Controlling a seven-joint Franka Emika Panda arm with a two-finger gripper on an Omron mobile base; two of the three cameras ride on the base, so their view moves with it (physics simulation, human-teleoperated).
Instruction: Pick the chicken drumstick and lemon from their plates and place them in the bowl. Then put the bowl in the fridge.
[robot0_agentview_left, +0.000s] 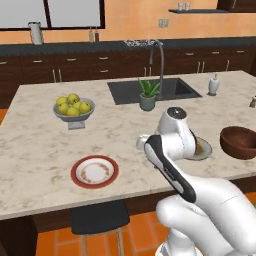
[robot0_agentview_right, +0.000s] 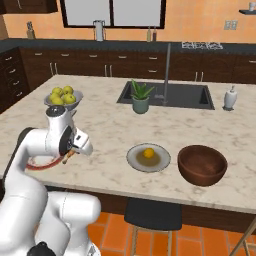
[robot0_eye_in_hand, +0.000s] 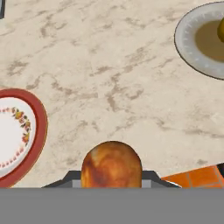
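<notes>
The gripper (robot0_eye_in_hand: 111, 181) is closed on the drumstick (robot0_eye_in_hand: 111, 165), whose thick golden-brown end rises between the fingers in the hand view. It hangs above bare marble counter (robot0_agentview_left: 40, 145), between the red-rimmed plate (robot0_eye_in_hand: 19, 135) and the grey plate (robot0_eye_in_hand: 199, 41). In the right base view the drumstick's thin end (robot0_agentview_right: 69, 156) pokes out below the hand, over the counter's near part.

The counter is a pale veined island with a dark sink (robot0_agentview_left: 152, 90) and tall faucet (robot0_agentview_left: 160, 62) set into its far side. Behind it run dark cabinets (robot0_agentview_left: 75, 67) under an orange wall (robot0_agentview_left: 130, 22); the floor (robot0_agentview_left: 55, 240) is orange tile, and a dark stool (robot0_agentview_left: 97, 217) stands under the near edge.

The red-rimmed plate (robot0_agentview_left: 95, 171) lies near the front edge, with nothing on it. The grey plate (robot0_agentview_right: 148, 158) holds the lemon (robot0_agentview_right: 148, 153) at its middle. Just beside it, apart from it, stands the brown bowl (robot0_agentview_right: 202, 165), with nothing inside and close to the near edge. Open marble lies between the two plates.

Farther back, a grey pedestal bowl (robot0_agentview_left: 74, 116) holds a pile of yellow-green fruit (robot0_agentview_left: 73, 105). A potted plant (robot0_agentview_left: 148, 95) sits at the sink's near rim, and a white dispenser (robot0_agentview_left: 213, 85) stands beside the sink.
</notes>
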